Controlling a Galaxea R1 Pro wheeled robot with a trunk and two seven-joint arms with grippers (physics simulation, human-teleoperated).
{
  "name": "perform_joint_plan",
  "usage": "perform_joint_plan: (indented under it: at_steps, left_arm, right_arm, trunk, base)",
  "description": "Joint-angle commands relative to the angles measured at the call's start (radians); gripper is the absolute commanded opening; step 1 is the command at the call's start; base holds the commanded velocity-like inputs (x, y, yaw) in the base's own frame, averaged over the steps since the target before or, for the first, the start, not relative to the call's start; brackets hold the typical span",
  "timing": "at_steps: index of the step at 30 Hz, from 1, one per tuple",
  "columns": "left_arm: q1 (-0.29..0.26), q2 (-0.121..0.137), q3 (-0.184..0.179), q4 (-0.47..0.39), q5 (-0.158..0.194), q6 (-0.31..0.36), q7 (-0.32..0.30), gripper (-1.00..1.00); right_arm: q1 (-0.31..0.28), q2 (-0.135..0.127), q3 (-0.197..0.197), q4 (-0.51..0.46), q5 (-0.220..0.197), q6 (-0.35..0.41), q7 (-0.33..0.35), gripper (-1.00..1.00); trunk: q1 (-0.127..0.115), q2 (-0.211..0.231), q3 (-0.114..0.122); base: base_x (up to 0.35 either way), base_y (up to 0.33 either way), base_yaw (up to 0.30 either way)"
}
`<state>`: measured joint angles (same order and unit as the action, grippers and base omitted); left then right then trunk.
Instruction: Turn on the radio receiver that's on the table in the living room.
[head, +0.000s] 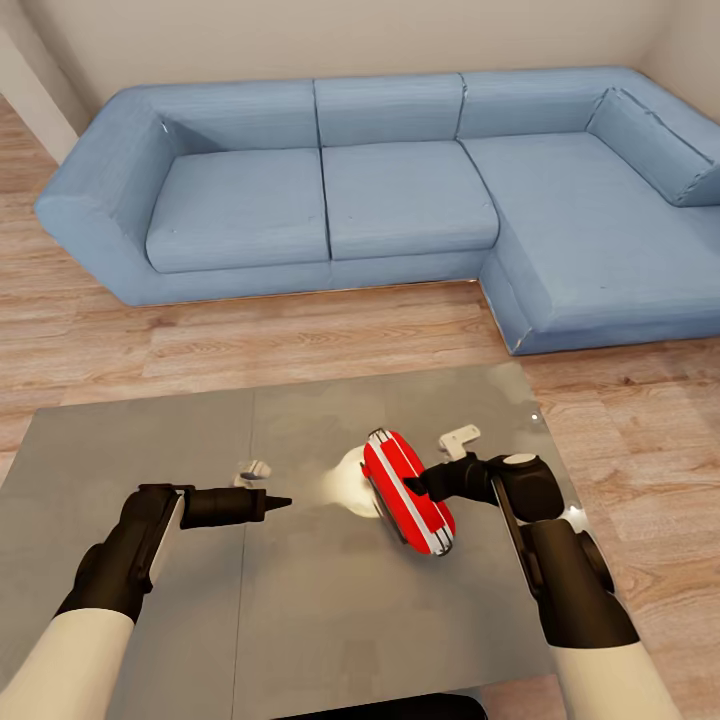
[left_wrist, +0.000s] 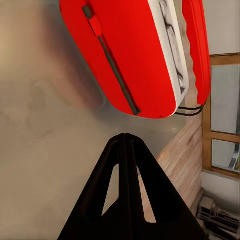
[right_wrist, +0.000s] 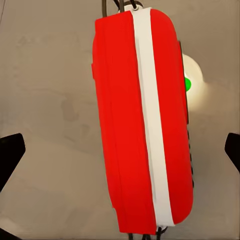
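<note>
Spreading wide by radio receiver (right_wrist: 142, 120), right gripper (right_wrist: 120, 150), left gripper (left_wrist: 125, 145) closed

Small bright red rounded-oblong radio receiver (head: 408, 492) with white stripes stands upright on the glossy grey rectangular counter (head: 130, 450), right of centre, long axis running diagonally from far-left to near-right. Right wrist view: red body (right_wrist: 145, 125) with a white band along its length, a small green lit dot at one edge and a thin dark handle loop at the ends. Left wrist view: red face (left_wrist: 125, 55) with a dark slit and small red tab, white stripe beside it, thin wire handle. Counter stands on a light wood floor before a blue L-shaped sofa (head: 400, 190) in the living room.
</note>
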<state>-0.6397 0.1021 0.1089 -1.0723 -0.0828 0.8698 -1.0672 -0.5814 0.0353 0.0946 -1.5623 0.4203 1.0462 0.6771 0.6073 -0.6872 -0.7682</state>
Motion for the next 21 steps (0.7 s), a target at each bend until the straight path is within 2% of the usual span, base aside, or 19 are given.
perform_joint_plan:
  at_steps: [1,10,12,14,16,21]
  left_arm:
    - [0.000,0.000,0.000,0.000,0.000,0.000,0.000,-1.00]
    - [0.000,-0.001,0.000,0.000,0.000,0.000,0.001,-1.00]
    - [0.000,-0.001,0.000,0.000,0.000,0.000,0.001,-1.00]
    - [0.000,-0.001,0.000,0.000,-0.001,0.000,0.001,-1.00]
    - [0.000,-0.001,0.000,0.000,-0.002,0.000,0.001,-1.00]
    - [0.000,-0.001,0.000,0.000,-0.004,0.000,0.002,-1.00]
  right_arm:
    - [0.000,0.000,0.000,-0.001,0.000,0.001,0.000,1.00]
    - [0.000,-0.003,-0.001,-0.004,0.000,0.001,0.001,1.00]
    - [0.000,-0.016,-0.002,-0.004,0.000,0.001,0.001,1.00]
    - [0.000,-0.063,-0.003,-0.004,-0.003,0.001,0.002,1.00]
    - [0.000,-0.088,-0.004,-0.003,-0.007,0.001,0.012,1.00]
    - [0.000,-0.103,-0.005,0.000,-0.009,0.001,0.029,1.00]
  trunk:
    - [0.000,0.000,0.000]
    - [0.000,0.000,0.000]
    - [0.000,0.000,0.000]
    - [0.000,0.000,0.000]
    - [0.000,0.000,0.000]
    - [0.000,0.000,0.000]
  base:
    - [0.000,0.000,0.000]
    - [0.000,0.000,0.000]
    - [0.000,0.000,0.000]
    - [0.000,0.000,0.000]
    - [0.000,0.000,0.000]
    - [0.000,0.000,0.000]
